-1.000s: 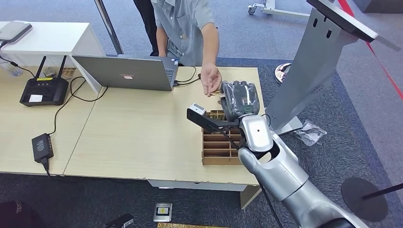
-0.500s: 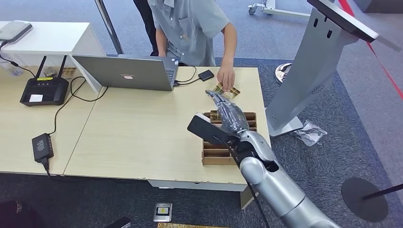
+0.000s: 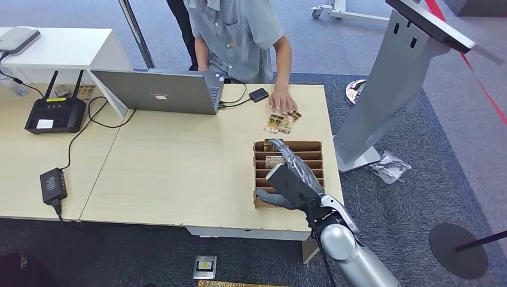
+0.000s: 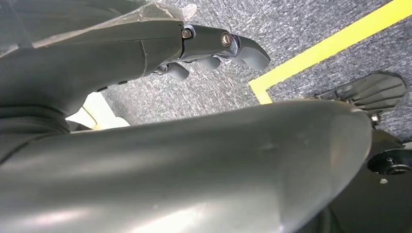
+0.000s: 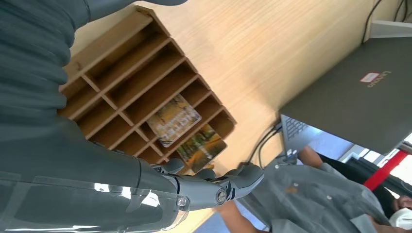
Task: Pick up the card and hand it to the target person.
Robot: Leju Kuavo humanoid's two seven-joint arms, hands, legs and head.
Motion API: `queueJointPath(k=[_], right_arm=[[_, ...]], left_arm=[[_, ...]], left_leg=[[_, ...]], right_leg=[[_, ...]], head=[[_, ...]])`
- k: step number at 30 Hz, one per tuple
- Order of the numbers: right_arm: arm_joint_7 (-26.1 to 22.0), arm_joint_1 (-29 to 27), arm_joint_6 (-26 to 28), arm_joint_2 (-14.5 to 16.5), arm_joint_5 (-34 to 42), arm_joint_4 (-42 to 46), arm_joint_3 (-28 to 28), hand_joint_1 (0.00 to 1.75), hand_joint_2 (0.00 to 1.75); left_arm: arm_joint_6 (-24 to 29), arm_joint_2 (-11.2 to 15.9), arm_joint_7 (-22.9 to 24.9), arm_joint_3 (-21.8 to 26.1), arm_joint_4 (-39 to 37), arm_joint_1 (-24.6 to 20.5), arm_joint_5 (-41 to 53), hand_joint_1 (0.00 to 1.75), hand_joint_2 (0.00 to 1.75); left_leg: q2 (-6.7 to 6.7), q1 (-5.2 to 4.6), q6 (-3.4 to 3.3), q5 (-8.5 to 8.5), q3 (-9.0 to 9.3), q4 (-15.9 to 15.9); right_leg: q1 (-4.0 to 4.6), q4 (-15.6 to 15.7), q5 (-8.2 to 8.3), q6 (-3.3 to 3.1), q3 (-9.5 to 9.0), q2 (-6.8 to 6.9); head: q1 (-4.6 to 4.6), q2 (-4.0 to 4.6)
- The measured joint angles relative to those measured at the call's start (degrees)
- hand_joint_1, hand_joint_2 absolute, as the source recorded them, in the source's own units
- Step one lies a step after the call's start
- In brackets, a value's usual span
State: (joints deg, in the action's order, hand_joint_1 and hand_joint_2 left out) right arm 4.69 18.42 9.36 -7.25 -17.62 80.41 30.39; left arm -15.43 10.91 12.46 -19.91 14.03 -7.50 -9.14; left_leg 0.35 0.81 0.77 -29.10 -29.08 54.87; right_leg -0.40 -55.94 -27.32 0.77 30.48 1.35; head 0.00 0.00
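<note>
The right hand point(image 3: 291, 179) hovered empty, fingers loosely spread, above the wooden organizer point(image 3: 259, 179) on the table point(image 3: 173, 167). Cards point(image 5: 174, 119) lay in its far compartments, apparently untouched. Picking seemed underway; next it must lower and pinch one card.

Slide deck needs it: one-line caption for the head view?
Right hand hovers empty over the cardboard organizer while a person's hand rests by cards on the table.

The right hand point(image 3: 291, 177) has dark grey fingers point(image 5: 233, 184) with small silver screws at the joints and a clear plastic film behind them. Behind the fingers, the arm point(image 3: 353, 263) is smooth silver.
</note>
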Motion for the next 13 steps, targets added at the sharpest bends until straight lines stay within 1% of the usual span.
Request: queueJointPath(k=[3, 13], right_arm=[[1.0, -0.5, -0.2, -0.2, 0.2, -0.9, -0.4, 0.00, 1.75], [1.2, -0.1, -0.6, 0.0, 0.8, -2.1, -0.3, 0.00, 1.75]], left_arm=[[-0.1, -0.1, 0.3, -0.1, 0.2, -0.3, 0.2, 0.00, 0.00], [-0.3, -0.1, 0.5, -0.4, 0.7, -1.0, 0.5, 0.00, 0.00]], left_leg=[[0.00, -0.01, -0.01, 0.03, -0.02, 0.0], [0.12, -0.01, 0.01, -0.01, 0.01, 0.0]], right_leg=[[-0.01, 0.0, 0.04, 0.00, 0.03, -0.03], [-0.01, 0.0, 0.02, 0.00, 0.04, -0.11]], head=[[0.00, 0.00], [0.00, 0.00]])
